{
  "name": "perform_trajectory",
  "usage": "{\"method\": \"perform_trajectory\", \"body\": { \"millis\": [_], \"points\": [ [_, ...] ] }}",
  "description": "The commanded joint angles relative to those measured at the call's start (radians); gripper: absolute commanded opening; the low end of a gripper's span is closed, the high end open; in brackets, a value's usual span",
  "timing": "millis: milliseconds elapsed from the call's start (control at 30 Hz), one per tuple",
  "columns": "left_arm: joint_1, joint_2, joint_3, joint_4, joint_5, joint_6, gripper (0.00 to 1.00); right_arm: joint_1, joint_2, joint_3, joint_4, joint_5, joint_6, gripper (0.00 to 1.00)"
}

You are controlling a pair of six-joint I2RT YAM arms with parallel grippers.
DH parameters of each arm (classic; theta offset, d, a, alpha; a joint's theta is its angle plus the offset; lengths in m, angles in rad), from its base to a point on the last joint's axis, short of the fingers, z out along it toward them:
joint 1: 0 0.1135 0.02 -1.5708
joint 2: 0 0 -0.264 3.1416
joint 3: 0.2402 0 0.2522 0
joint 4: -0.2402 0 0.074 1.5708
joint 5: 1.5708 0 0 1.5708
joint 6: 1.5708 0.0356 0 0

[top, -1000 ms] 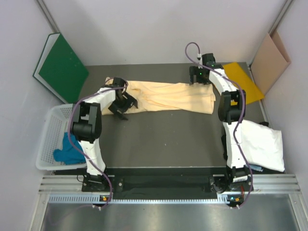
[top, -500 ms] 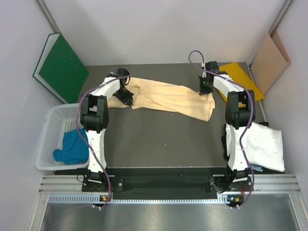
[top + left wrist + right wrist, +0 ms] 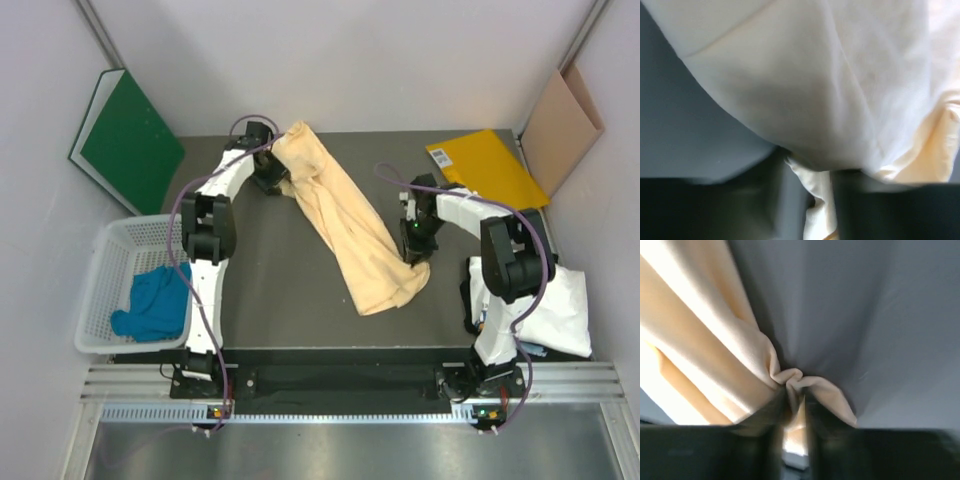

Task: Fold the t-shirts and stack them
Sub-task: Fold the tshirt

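Left gripper (image 3: 272,178) sits at the far left of the dark table (image 3: 290,290), half open at the top end of the peach-yellow t-shirt (image 3: 345,225); its wrist camera shows a fold of the pale cloth (image 3: 815,90) between the two parted dark fingers (image 3: 765,200). Off to its left, a green board (image 3: 130,140) leans against the wall, and nearer the front a white basket (image 3: 110,235) stands beside the table with the teal-blue t-shirt (image 3: 150,305) crumpled inside it. From the left gripper the peach-yellow t-shirt runs as a long bunched strip diagonally across the table, toward the near right. The right gripper (image 3: 412,250) is at the strip's right edge near its lower end, and the right wrist view shows its fingers (image 3: 772,415) clamped on a small knot of that cloth (image 3: 715,350). Behind it, a bright-yellow folder (image 3: 490,165) lies flat in the far right corner. The white t-shirt (image 3: 555,305) rests folded at the table's near right edge, just beside the right arm's base. A brown cardboard sheet (image 3: 562,120) leans on the right wall.
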Motion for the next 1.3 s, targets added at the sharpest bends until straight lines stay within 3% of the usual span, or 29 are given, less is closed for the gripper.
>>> {"method": "perform_trajectory", "body": {
  "millis": [0,67,100,200,367,500,633,700,733,767,800,1000,1267],
  "points": [
    [0.006,-0.128,-0.191,0.057,0.060,-0.005,0.99,0.035,-0.099,-0.003,-0.170,-0.032,0.002,0.45],
    [-0.001,-0.297,-0.437,0.130,0.093,-0.004,0.99,0.029,-0.118,0.059,-0.201,0.008,-0.006,0.65],
    [-0.014,-0.352,-0.516,0.159,0.113,-0.005,0.99,0.025,-0.118,0.085,-0.207,0.041,-0.012,0.81],
    [-0.086,-0.538,-0.762,0.230,0.179,-0.022,0.99,-0.006,-0.106,0.173,-0.203,0.078,-0.025,1.00],
    [-0.286,-0.679,-0.990,0.297,0.261,-0.115,0.97,-0.083,-0.049,0.280,-0.160,0.017,-0.011,1.00],
    [-0.477,-0.660,-1.068,0.354,0.376,-0.208,0.94,-0.112,-0.009,0.335,-0.105,-0.041,0.026,0.99],
    [-0.634,-0.623,-1.066,0.301,0.351,-0.272,0.84,-0.130,0.031,0.441,-0.104,-0.092,0.041,1.00],
    [-0.703,-0.606,-1.058,0.254,0.348,-0.297,0.61,-0.133,0.036,0.467,-0.115,-0.103,0.041,1.00],
    [-0.723,-0.595,-1.054,0.239,0.339,-0.312,0.41,-0.136,0.031,0.474,-0.118,-0.106,0.041,1.00],
    [-0.752,-0.594,-1.054,0.230,0.337,-0.317,0.05,-0.135,0.025,0.471,-0.118,-0.113,0.043,1.00],
    [-0.763,-0.592,-1.054,0.200,0.336,-0.318,0.00,-0.135,0.010,0.455,-0.115,-0.119,0.043,0.99],
    [-0.789,-0.689,-1.089,-0.021,0.252,-0.291,0.00,-0.136,-0.067,0.310,-0.082,-0.135,0.040,1.00],
    [-0.788,-1.080,-1.337,-0.297,0.192,-0.350,0.00,-0.084,-0.089,0.222,-0.043,-0.086,0.020,1.00]
  ]
}}
